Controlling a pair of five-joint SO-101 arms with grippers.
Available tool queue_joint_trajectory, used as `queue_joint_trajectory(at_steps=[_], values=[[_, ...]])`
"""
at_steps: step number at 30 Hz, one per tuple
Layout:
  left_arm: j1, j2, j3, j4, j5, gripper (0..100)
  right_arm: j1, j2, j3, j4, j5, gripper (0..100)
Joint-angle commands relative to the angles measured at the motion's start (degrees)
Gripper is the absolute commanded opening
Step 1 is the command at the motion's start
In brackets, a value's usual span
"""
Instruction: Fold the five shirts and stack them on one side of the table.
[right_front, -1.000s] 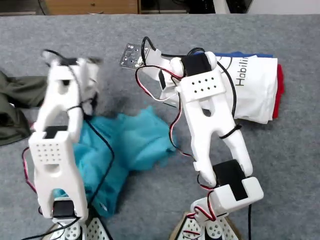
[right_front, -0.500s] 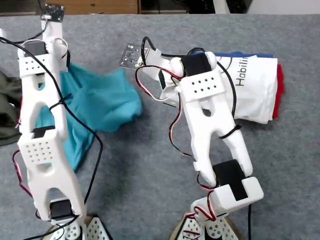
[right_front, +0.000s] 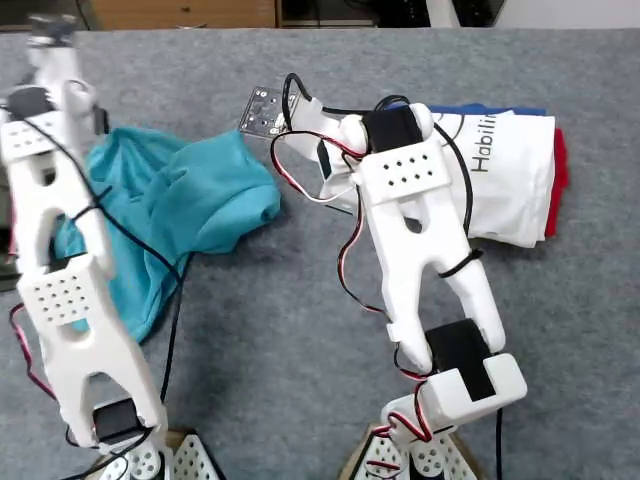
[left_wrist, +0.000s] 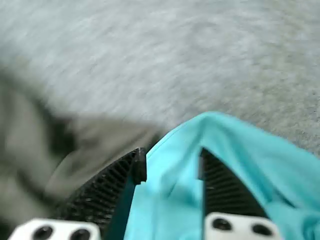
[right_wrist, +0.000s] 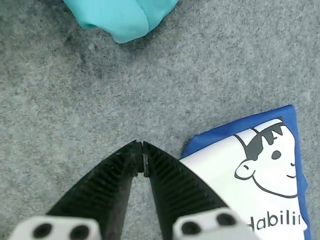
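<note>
A teal shirt (right_front: 175, 205) lies crumpled at the far left of the grey table, partly hidden under my left arm (right_front: 55, 200). The left gripper (left_wrist: 169, 165) is partly open and empty, a little above the table. Beside it lies a blurred olive shirt (left_wrist: 45, 145). At the far right sits a folded stack (right_front: 510, 180): a white printed shirt on top, with blue and red edges under it. My right gripper (right_wrist: 140, 150) is shut and empty, low over bare table between the stack (right_wrist: 250, 170) and the teal shirt (right_wrist: 120, 15).
The right arm (right_front: 410, 170) stretches up the middle of the table, with loose red and black wires beside it. The grey table (right_front: 280, 340) has open room at the front centre. Wooden furniture (right_front: 180, 12) runs along the far edge.
My left arm has carried the teal shirt from the near centre to the far left, then shifted further left. The right arm has stayed still.
</note>
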Motion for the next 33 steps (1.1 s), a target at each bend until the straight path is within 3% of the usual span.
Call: queue_joint_trajectory(at_steps=[1,4,9,12,16,22,26,30,33], values=[[-2.2,-0.6,-14.7,13.9,0.4,22,0.7,1.6,-3.1,-0.8,0.3,0.2],[-3.0,-0.4,-21.5,23.6,-4.8,19,0.7,3.1,-4.1,-0.7,0.3,0.2],[-6.2,-4.8,-12.3,23.2,-7.9,11,0.7,3.9,-5.1,-0.4,0.3,0.2],[-6.8,-13.2,6.6,23.2,-7.9,11,0.7,3.9,-5.1,-0.4,0.3,0.2],[-6.5,-34.6,40.6,22.8,-6.2,11,-0.6,4.1,-5.1,0.4,0.3,0.2],[-9.9,-69.3,80.9,9.9,-6.0,11,-4.9,7.6,-5.4,1.7,-1.5,0.2],[-14.6,-82.3,93.8,9.3,-6.1,16,-6.3,8.9,-5.6,2.5,-1.7,0.2],[-23.0,-83.6,99.6,9.8,-5.4,18,-6.7,9.1,-5.5,4.5,-1.7,0.2],[-28.8,-82.3,102.9,5.4,-2.0,18,-6.9,9.1,-5.2,6.0,-1.7,0.2]])
